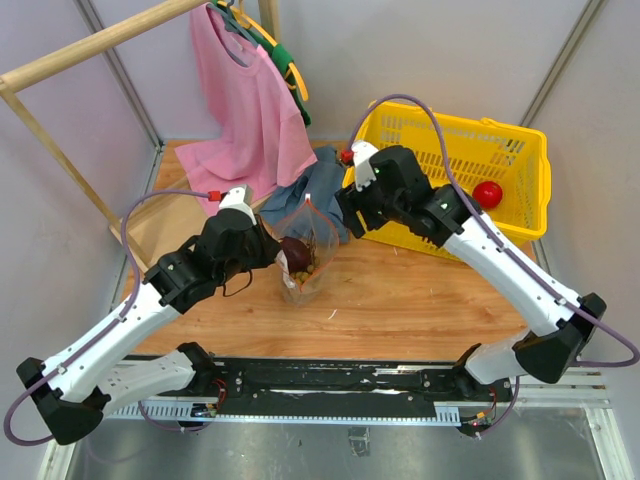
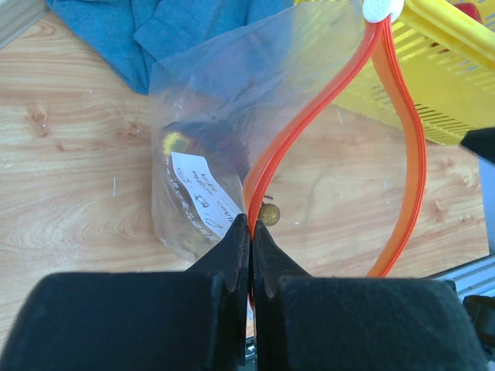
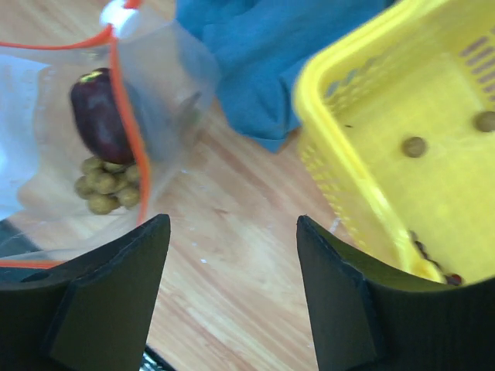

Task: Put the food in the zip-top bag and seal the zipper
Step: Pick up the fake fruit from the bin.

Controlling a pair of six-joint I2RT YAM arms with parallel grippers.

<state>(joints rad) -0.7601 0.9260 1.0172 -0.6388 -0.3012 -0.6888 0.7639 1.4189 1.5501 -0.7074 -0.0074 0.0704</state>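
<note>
Low in the left wrist view, the left gripper (image 2: pixel 251 226) is pinching the zipper (image 2: pixel 261 171), which is gaping open. The right gripper (image 3: pixel 232 228) is hanging spread and empty. At overhead centre, the zip-top bag (image 1: pixel 312 240) is holding the dark purple fruit (image 3: pixel 100 116) and tan cluster (image 3: pixel 108 185). The red fruit (image 1: pixel 487 193) is lying in the upper-right yellow basket (image 1: pixel 450 120), so bagging it and sealing are likely remaining.

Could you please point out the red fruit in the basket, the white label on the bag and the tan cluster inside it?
red fruit (image 1: pixel 487 194): top external view, middle of its top.
white label (image 2: pixel 203 193): left wrist view, centre of its face.
tan cluster (image 3: pixel 104 185): right wrist view, a central ball.
</note>
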